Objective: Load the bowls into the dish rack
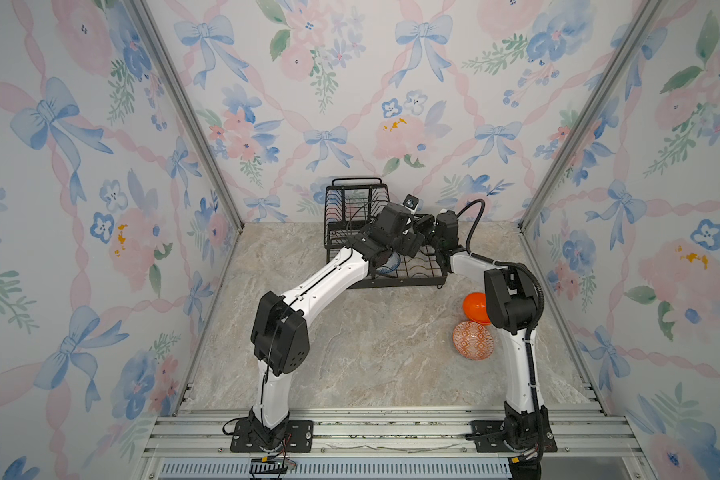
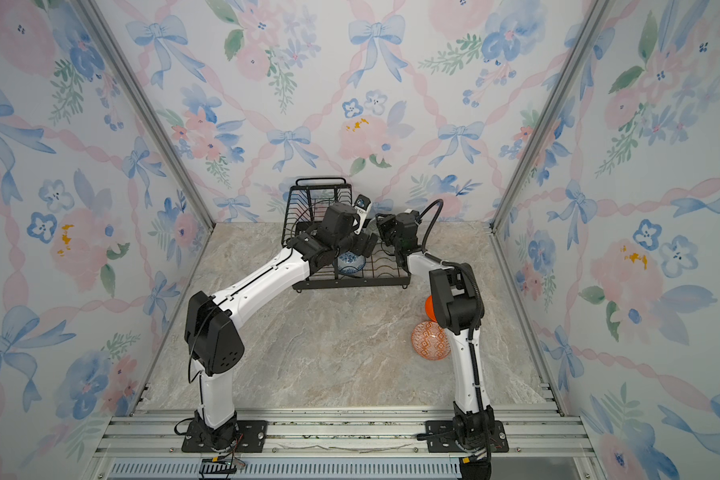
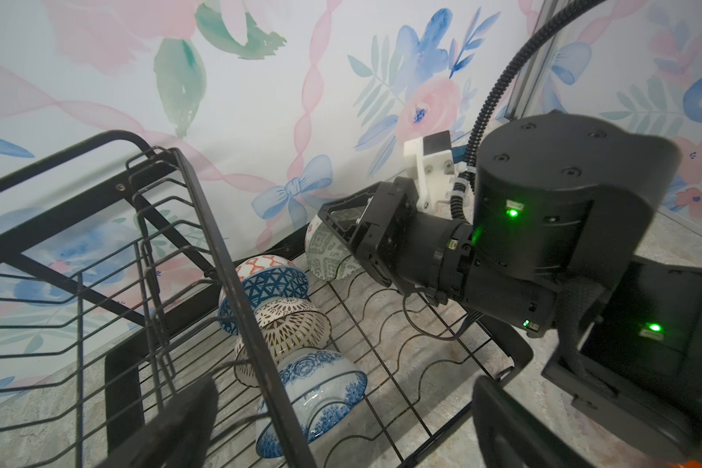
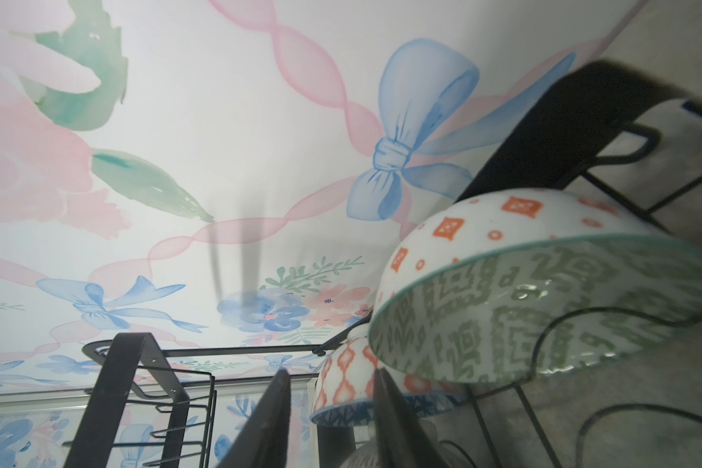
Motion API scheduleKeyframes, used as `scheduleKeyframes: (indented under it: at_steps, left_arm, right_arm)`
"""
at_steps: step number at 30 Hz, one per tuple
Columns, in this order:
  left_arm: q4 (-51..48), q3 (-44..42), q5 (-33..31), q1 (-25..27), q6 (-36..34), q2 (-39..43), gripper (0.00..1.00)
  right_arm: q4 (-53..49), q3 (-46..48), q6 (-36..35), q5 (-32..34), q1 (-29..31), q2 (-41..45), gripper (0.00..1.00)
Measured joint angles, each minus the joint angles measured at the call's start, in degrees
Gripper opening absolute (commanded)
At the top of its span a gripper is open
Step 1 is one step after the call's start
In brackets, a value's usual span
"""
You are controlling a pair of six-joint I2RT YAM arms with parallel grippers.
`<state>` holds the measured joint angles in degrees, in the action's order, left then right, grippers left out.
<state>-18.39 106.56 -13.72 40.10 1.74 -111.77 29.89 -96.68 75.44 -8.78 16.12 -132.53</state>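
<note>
Left gripper [image 3: 343, 385], jaws wide apart, empty, over dish rack [image 3: 219, 251]. We count four bowls [image 3: 296, 324] leaning in its lower tray, green-white bowl [image 4: 544, 308] nearest the wall, right gripper [image 4: 331, 370] beside it, jaws apart, empty. Table [image 1: 371, 353]: patterned orange bowl [image 1: 472, 340]; plain orange bowl [image 1: 474, 306] partly behind right arm [image 1: 512, 303].

Floral wallpaper [image 1: 433, 62], blue bows and pink ribbons, across 3 walls in the upper frame. Grey marble-look tabletop [image 1: 371, 353] lower centre. 2 aluminium posts [image 1: 184, 112] slanting at the corners, slotted rails [image 1: 391, 432] along the bottom edge.
</note>
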Motion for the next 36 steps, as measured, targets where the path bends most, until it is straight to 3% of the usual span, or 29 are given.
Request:
scheduleKeyframes:
  at_steps: [16,23,28,36]
  left_arm:
    - [0.5,-1.31,-1.07,1.95,1.64,0.98,0.98]
    - [-0.17,0.0,-1.14,4.48,2.01,0.98,0.98]
    - [-0.57,4.11,-1.53,6.97,4.09,0.98,0.98]
    - [-0.63,9.35,-2.95,8.7,6.73,-0.35,0.98]
  right_arm:
    - [-1.16,16.31,-5.2,0.15,-0.74,14.73,0.56]
    - [-5.97,21.79,-10.97,-0.22,-1.64,24.76,0.73]
    - [-9.07,23.71,-12.83,-1.86,-4.48,30.4,0.98]
    - [-17.53,28.17,-15.02,-1.31,-11.34,39.54,0.97]
